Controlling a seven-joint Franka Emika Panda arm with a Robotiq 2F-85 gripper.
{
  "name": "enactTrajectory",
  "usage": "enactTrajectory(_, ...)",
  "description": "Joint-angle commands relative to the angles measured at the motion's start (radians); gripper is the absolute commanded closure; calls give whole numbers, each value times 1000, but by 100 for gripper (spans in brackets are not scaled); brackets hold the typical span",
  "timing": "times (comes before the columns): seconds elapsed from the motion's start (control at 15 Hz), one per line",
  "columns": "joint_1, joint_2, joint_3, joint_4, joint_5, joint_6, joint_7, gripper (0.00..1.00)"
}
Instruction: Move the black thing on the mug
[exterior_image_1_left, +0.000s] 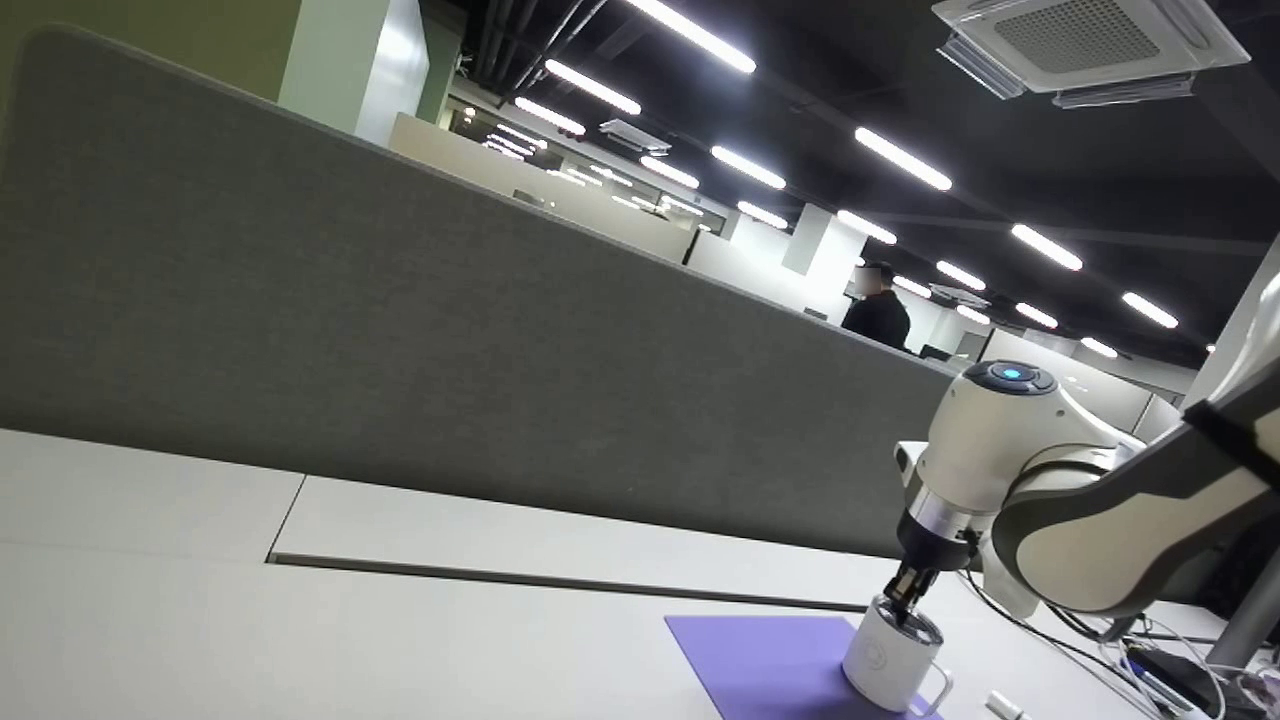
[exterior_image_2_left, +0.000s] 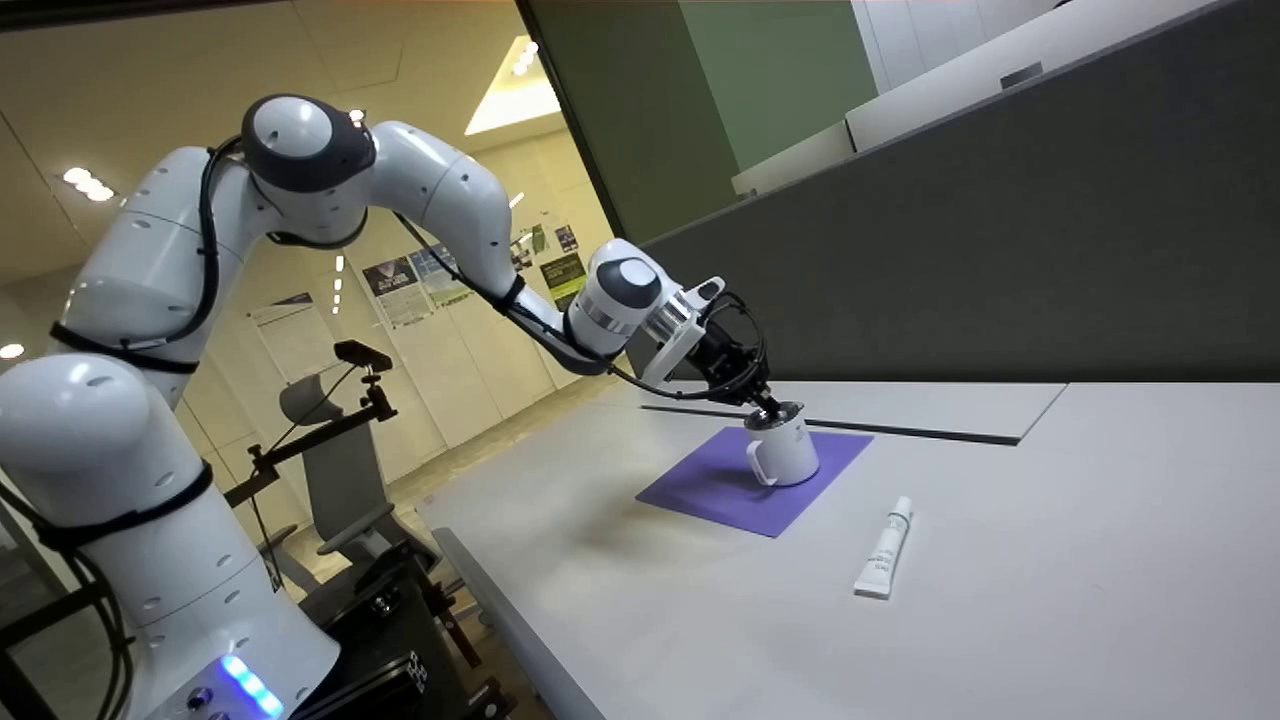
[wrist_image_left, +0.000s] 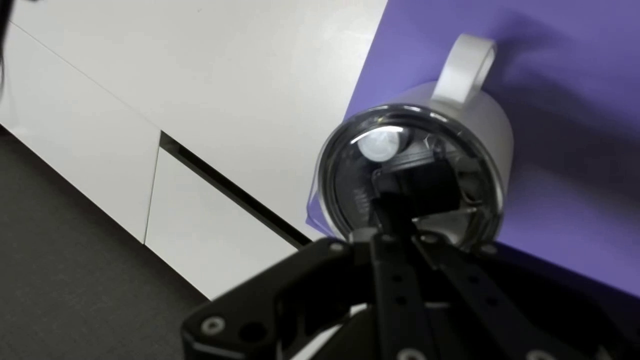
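Observation:
The white mug (exterior_image_1_left: 885, 665) stands upright with its side handle; it also shows in an exterior view (exterior_image_2_left: 787, 458) and in the wrist view (wrist_image_left: 492, 122). A clear lid with a dark rim covers its mouth. The black thing (wrist_image_left: 436, 184) is a small dark block on the lid, seen in the wrist view; it is too small to make out in both exterior views. My gripper (wrist_image_left: 395, 215) points down at the lid, its fingertips together at the black thing's near side, seemingly touching it. Its tips also show over the mug in both exterior views (exterior_image_1_left: 900, 610) (exterior_image_2_left: 770, 408).
The mug stands on a purple mat (exterior_image_2_left: 700, 490) on the white table (exterior_image_2_left: 1050, 600). A white tube (exterior_image_2_left: 885, 550) lies on the table near the mat. A grey partition (exterior_image_1_left: 500, 350) rises behind the table. A dark slot (exterior_image_1_left: 500, 580) runs along the tabletop.

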Motion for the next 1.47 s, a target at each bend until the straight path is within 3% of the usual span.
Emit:
enactTrajectory(0.0, 29, 5, -22, 1, 16, -56, 40, 100)
enactTrajectory(0.6, 19, 10, 3, 32, 66, -184, 59, 100)
enactTrajectory(1.07, 25, 19, 0, 36, 73, -162, 118, 100)
enactTrajectory(1.4, 70, 25, -56, 41, 40, -117, 198, 100)
